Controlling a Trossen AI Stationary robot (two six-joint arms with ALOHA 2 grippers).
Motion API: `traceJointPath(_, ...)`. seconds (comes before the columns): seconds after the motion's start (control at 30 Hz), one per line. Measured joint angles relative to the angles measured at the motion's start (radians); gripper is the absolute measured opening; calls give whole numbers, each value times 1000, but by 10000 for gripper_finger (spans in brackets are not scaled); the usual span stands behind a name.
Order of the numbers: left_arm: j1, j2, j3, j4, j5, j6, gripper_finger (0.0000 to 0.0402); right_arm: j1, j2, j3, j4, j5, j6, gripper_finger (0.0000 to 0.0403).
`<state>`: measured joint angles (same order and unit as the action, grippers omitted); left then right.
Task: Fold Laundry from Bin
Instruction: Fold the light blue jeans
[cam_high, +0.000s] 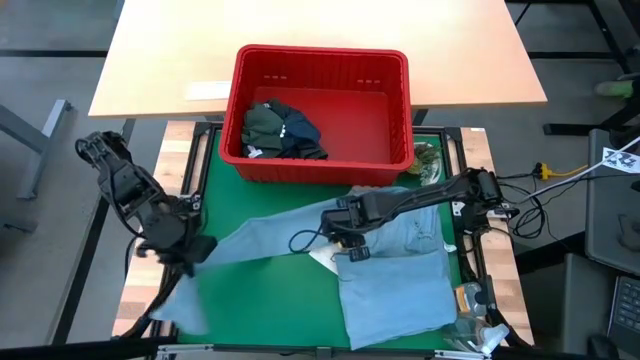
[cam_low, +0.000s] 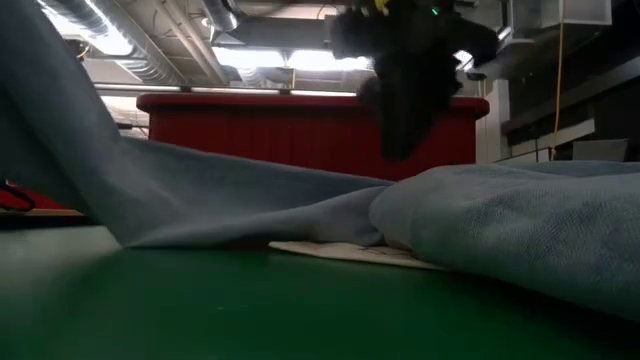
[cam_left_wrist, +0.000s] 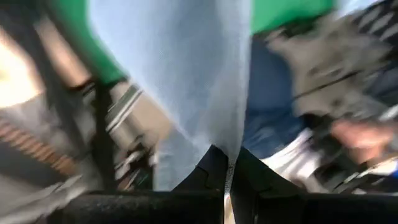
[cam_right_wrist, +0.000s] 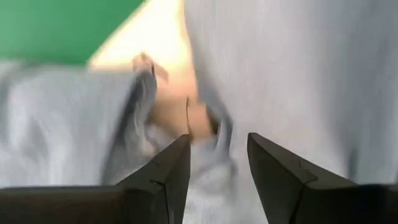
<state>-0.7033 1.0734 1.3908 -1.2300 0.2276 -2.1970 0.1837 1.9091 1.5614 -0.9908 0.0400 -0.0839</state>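
Spreading the light blue pants (cam_high: 390, 270) flat looks like the step in hand. They lie on the green surface (cam_high: 280, 310) in front of the red bin (cam_high: 322, 62), w/ dark garments (cam_high: 282, 130) left inside. Left claw (cam_high: 190, 252) is clamped tight on the end of one pant leg, lifting it off the left edge. Right claw (cam_high: 345, 238) hangs over the pants' middle, jaws apart, holding nothing. To do it well: pull the leg out taut & low, pin the body w/ the right claw so it doesn't drag, then lay the leg down w/o bunching.
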Motion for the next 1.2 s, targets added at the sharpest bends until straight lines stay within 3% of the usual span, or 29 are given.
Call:
traceJointPath(0.1,1,13,0,27,-149,14,0,0,-1,18,98,0,-4,161)
traceJointPath(0.27,2,56,0,66,-281,59,0,0,0,18,220,-46,-4,161)
traceJointPath(0.53,39,160,0,81,-375,62,0,24,0,18,321,-260,-1,161)
traceJointPath(0.67,79,206,0,93,-414,155,0,82,0,18,352,-331,-1,161)
traceJointPath(0.8,127,236,0,159,-424,283,0,147,0,18,369,-300,-1,161)
traceJointPath(1.03,222,239,0,222,-425,399,0,245,-1,18,485,-122,7,161)
traceJointPath(1.2,273,239,0,222,-383,457,0,291,0,18,530,-111,6,161)
